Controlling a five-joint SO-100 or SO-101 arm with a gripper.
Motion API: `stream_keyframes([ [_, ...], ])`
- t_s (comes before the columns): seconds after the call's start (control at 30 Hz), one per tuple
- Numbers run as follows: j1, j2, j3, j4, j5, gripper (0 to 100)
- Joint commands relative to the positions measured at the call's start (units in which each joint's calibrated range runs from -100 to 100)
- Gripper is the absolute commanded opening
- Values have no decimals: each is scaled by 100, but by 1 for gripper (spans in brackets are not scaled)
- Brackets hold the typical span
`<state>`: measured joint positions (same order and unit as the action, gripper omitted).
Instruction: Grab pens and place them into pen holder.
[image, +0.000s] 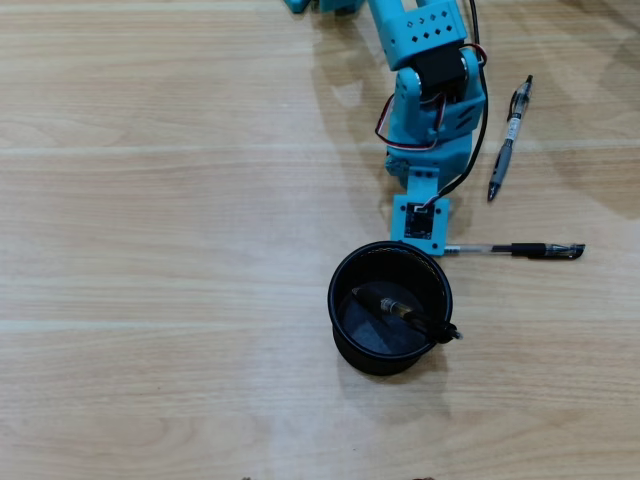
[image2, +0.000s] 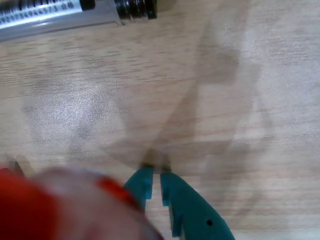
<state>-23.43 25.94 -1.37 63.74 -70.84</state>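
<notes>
Beside the pen holder (image: 372, 366) on the tabletop, the end effector (image2: 152, 176), tips nearly together, holding nothing, should pick up a pen and centre above the opening before releasing.

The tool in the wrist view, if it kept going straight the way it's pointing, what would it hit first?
Probably the bare wooden table: the tool tips sit close together just above it. The pen lies farther ahead; depth is unclear.
</notes>
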Motion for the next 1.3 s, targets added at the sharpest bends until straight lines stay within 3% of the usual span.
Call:
stream_keyframes([
  [0.0,93,-430,106,420,-10,2],
  [0.17,109,-1478,368,859,17,2],
  [0.57,-125,-3127,2097,609,-25,2],
  [0.63,-149,-3186,2450,266,11,6],
  [0.8,-544,-3769,3401,-190,17,27],
  [1.17,-1262,-4344,4352,-190,-51,25],
  [1.27,-1512,-4395,4316,-190,-339,25],
])
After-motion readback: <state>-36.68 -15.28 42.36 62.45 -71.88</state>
